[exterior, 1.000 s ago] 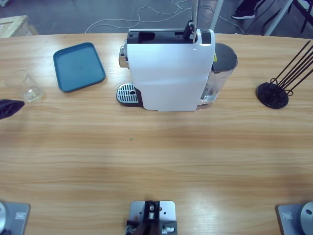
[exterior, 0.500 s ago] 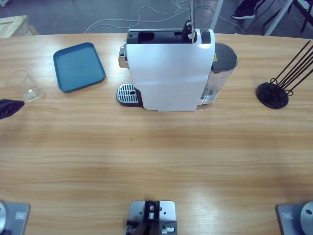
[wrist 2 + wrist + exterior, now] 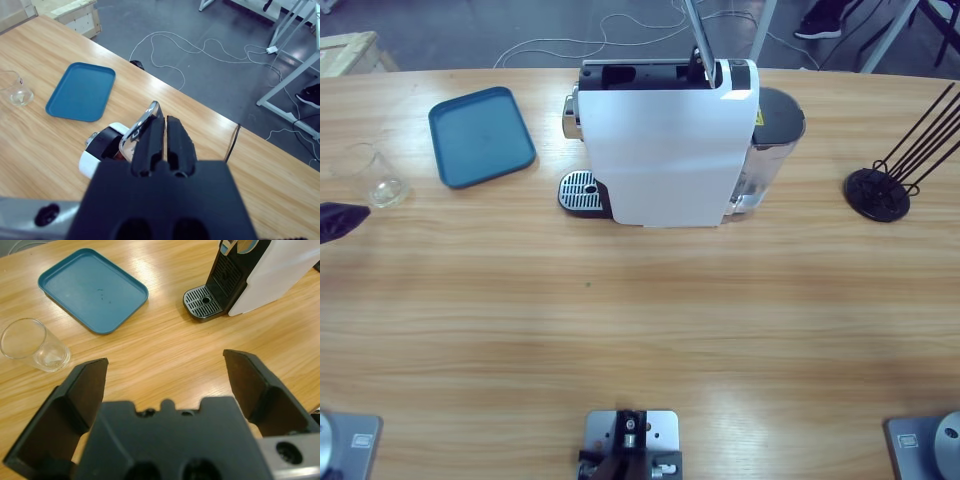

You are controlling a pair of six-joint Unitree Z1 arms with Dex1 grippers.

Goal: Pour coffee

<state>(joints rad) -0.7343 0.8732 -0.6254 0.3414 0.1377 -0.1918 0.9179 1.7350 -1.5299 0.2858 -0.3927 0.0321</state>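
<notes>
Near half of desk (image 3: 640,330): bare wood from edge to edge, wide open passage.
Middle back: coffee machine (image 3: 665,155) stands tall, blocking the way across; its raised lever (image 3: 698,35) juts above.
Left back: blue tray (image 3: 480,135) lies flat, glass (image 3: 370,175) beside it, a gap between them.
Right back: black rack (image 3: 895,175) with slanted rods.

On the worktop (image 3: 640,320) the machine (image 3: 665,150) stands at the back middle. The tray (image 3: 480,135) lies to its left, and the glass (image 3: 370,175) further left (near the edge). The rack (image 3: 885,190) stands well to the machine's right.
</notes>
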